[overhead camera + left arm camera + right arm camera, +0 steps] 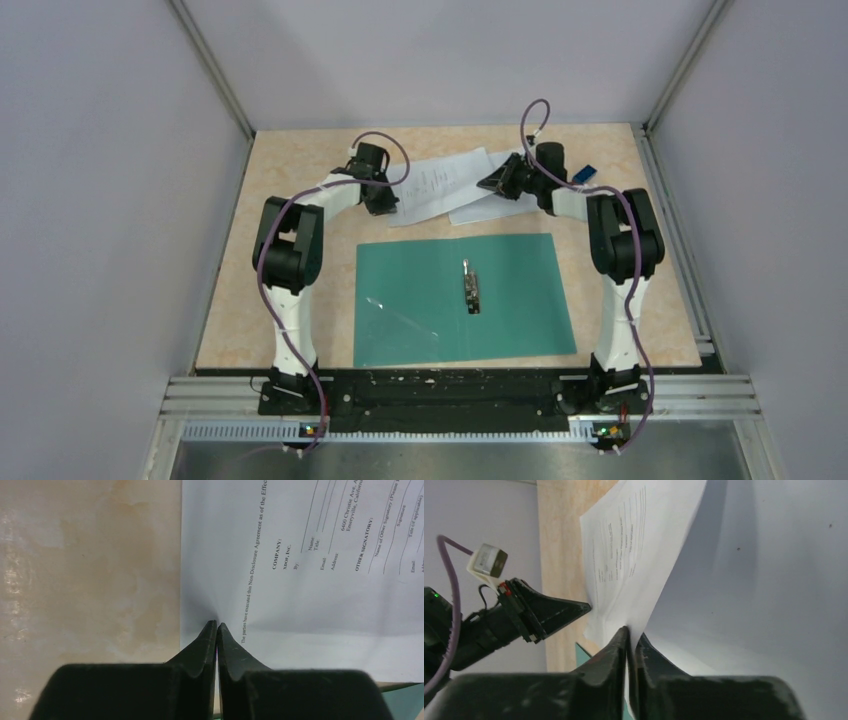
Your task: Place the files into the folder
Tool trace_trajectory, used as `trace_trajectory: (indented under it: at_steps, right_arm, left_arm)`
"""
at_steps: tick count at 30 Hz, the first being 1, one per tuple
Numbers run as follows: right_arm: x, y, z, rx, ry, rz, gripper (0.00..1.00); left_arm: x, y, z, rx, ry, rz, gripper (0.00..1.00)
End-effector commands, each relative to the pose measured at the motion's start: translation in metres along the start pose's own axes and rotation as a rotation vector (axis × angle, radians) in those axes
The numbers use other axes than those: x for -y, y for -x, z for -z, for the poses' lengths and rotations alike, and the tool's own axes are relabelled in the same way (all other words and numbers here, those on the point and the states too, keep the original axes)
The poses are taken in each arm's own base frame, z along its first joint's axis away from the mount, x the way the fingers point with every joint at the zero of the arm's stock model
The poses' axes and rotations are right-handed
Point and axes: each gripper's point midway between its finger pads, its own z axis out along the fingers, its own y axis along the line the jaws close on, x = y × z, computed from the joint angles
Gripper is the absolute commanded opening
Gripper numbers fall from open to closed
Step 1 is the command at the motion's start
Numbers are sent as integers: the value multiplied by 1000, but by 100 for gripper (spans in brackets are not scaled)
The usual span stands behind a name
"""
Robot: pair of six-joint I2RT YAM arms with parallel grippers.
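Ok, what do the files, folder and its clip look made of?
Files: thin matte white paper; one carries print, and the sheets bend freely. Folder: smooth teal sheet, plastic or coated card, can't say which; there is a faint sheen on its left half. Clip: probably metal, grey and glinting.

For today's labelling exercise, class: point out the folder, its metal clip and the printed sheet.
folder (520, 300), top view, bare right half of its cover.
metal clip (470, 288), top view, middle of the clip.
printed sheet (320, 600), left wrist view, blank patch beneath the text.
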Motion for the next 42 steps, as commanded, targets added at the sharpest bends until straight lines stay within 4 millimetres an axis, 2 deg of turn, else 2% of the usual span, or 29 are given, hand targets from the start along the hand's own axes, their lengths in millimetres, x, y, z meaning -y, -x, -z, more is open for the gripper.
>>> trace_trajectory:
  at_steps: [1, 4, 6, 10, 13, 17, 22, 26, 29, 32, 39, 42]
  right_arm:
    - [-30, 16, -3, 7, -1, 134, 2]
    - [-62, 20, 9, 18, 0, 254, 0]
    - [-92, 23, 24, 28, 12, 353, 0]
    - [-162, 15, 68, 18, 61, 537, 0]
    - [-211, 0, 110, 1, 118, 664, 0]
    - [-260, -40, 170, -49, 236, 778, 0]
    - [-291, -105, 234, -131, 350, 902, 0]
    - [-312, -152, 279, -173, 489, 966, 0]
    - [-321, -174, 303, -200, 568, 989, 0]
    - [-323, -185, 315, -221, 593, 1001, 0]
    - [-333, -215, 341, -289, 725, 1049, 0]
    - [-334, -221, 345, -302, 745, 1061, 0]
  left_arm:
    - [34, 32, 34, 75, -123, -45, 10]
    - [47, 45, 62, 117, -173, -80, 19]
    - [57, 56, 87, 159, -215, -118, 29]
    - [79, 76, 147, 262, -327, -227, 51]
    - [101, 86, 196, 345, -480, -360, 65]
    - [128, 86, 264, 418, -717, -514, 77]
    - [154, 60, 350, 509, -988, -718, 82]
    - [162, 31, 396, 507, -1170, -823, 86]
    - [163, 9, 413, 442, -1304, -865, 88]
    - [161, -6, 422, 396, -1392, -879, 89]
    - [156, -34, 408, 239, -1474, -869, 90]
    - [157, -47, 404, 200, -1504, -875, 91]
